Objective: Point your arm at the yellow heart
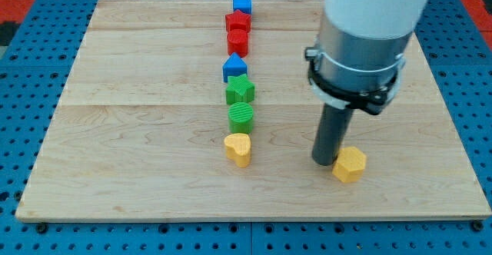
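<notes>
The yellow heart [238, 147] lies at the bottom end of a column of blocks near the board's middle. My tip [324, 161] rests on the board to the right of the heart, about a hand's width away. It touches the left side of a yellow hexagon [350, 163]. The rod and the arm's grey and white body rise above it toward the view's top right.
Above the heart, the column holds a green round block [241, 117], a green star [240, 90], a blue pentagon-like block [234, 67], two red blocks [237, 41] [238, 21] and a blue cube [243, 4]. The wooden board [115, 132] sits on a blue perforated table.
</notes>
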Robot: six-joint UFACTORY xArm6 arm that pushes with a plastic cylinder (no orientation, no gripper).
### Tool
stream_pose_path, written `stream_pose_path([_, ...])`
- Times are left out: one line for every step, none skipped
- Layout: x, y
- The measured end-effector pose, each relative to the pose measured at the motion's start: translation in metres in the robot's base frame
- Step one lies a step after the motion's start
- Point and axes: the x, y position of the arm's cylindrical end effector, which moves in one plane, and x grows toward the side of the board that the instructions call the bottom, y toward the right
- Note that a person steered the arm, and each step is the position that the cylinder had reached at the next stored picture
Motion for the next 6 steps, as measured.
stream_pose_path([0.0, 0.03])
stream_pose_path([-0.004, -0.031])
stream_pose_path([0.059, -0.121])
stream_pose_path([0.037, -0.249])
stream_pose_path([-0.008, -0.226])
stream_pose_path([-0.01, -0.14])
